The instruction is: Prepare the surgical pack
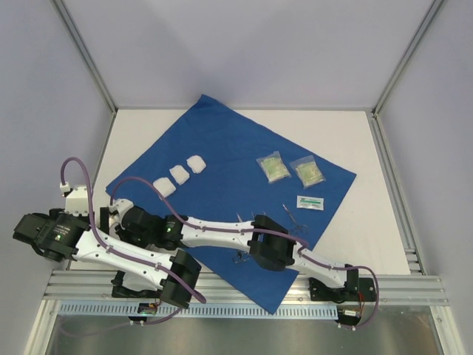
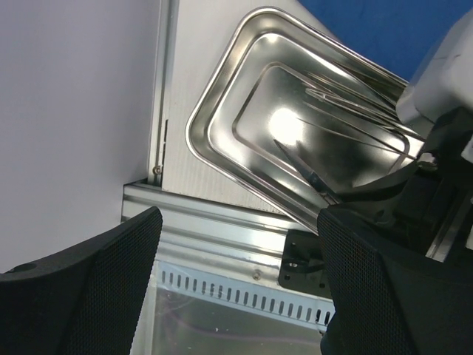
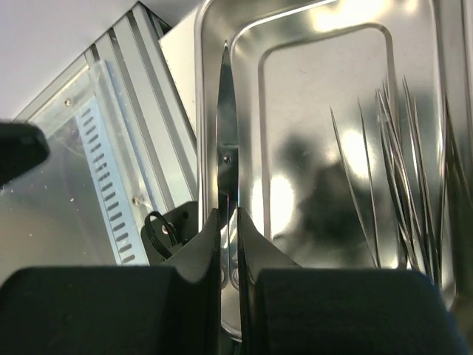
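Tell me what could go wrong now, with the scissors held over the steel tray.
The right gripper pinches the scissors by their thin edges, so they may slip or twist. They hang by the rim of the steel tray, not its middle; released here, they might land on the rim or outside.

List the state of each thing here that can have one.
surgical pack: spread out flat, not folded.
steel tray: upright on the table, thin instruments inside.
scissors: blades closed, held by the right hand.
right hand: shut on the scissors.
left hand: open, empty.
gauze pads: three, lying in a row on the pack.
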